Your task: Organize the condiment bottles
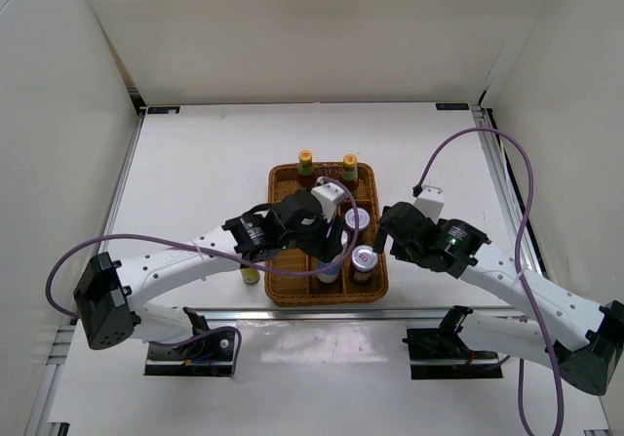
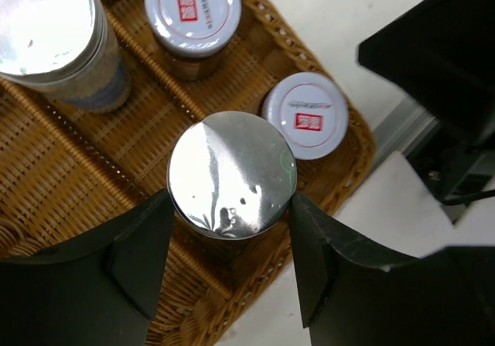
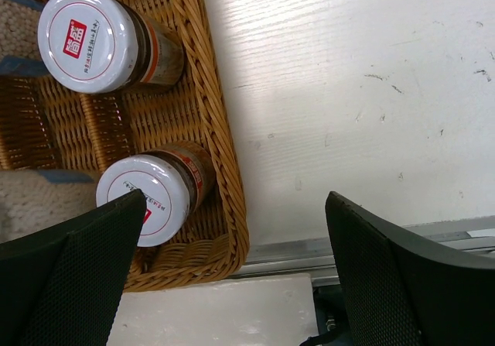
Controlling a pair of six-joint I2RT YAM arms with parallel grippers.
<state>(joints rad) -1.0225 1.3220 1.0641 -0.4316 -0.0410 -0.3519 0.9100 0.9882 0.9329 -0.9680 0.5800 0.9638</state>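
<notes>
The silver-topped shaker (image 2: 232, 168) is pinched upright by the left gripper (image 2: 230, 214), a finger laid against each side just under the lid, above the wicker tray (image 2: 93, 152). Whether it is stood on the weave or lifted cannot be told. Just right of that gripper the near jar (image 2: 309, 118) is seen, ahead of it the far jar (image 2: 193, 9), and ahead-left the second shaker (image 2: 46, 29). The right gripper (image 3: 236, 207) is spread wide with nothing between its fingers, over the tray's right rim and the table (image 3: 348, 90).
</notes>
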